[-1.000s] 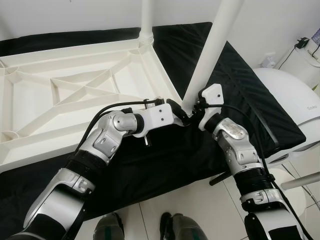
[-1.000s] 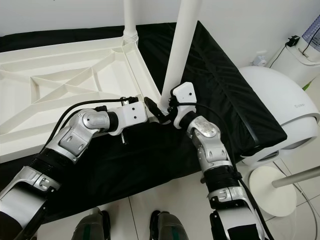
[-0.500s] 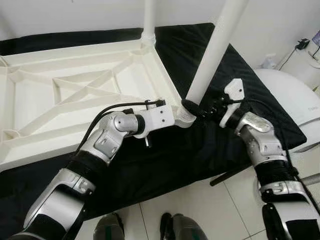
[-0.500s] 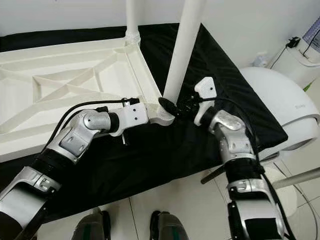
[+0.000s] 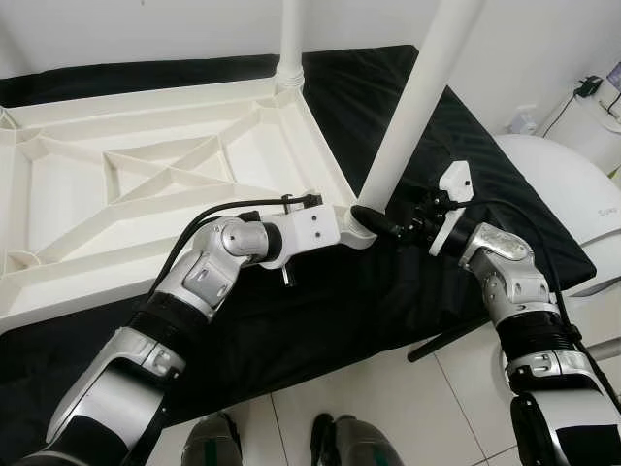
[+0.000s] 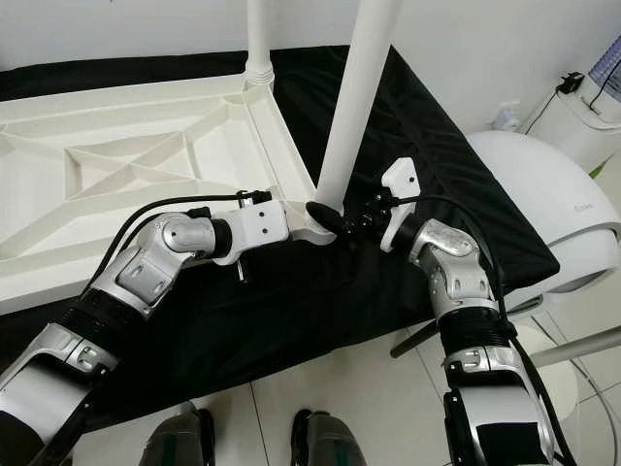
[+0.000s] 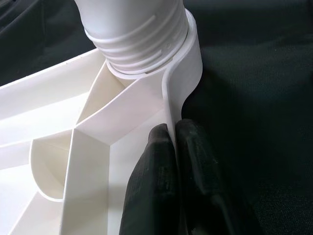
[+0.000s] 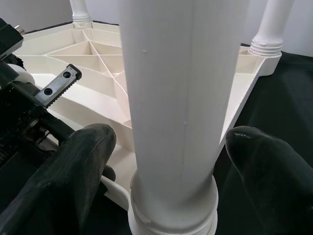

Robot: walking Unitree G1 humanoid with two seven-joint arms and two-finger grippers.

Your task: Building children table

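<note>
Right wrist view is showing the right gripper with fingers now spreading clear around the white leg after gripping it a second ago, likely regrasping for another twist, while the left gripper is pinching the upturned tabletop's rim beside the socket

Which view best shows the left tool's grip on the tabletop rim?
Left wrist view: the left tool pinches the rim just below the leg socket. In the eye views its wrist hides the fingers; the right wrist view catches its body.
</note>
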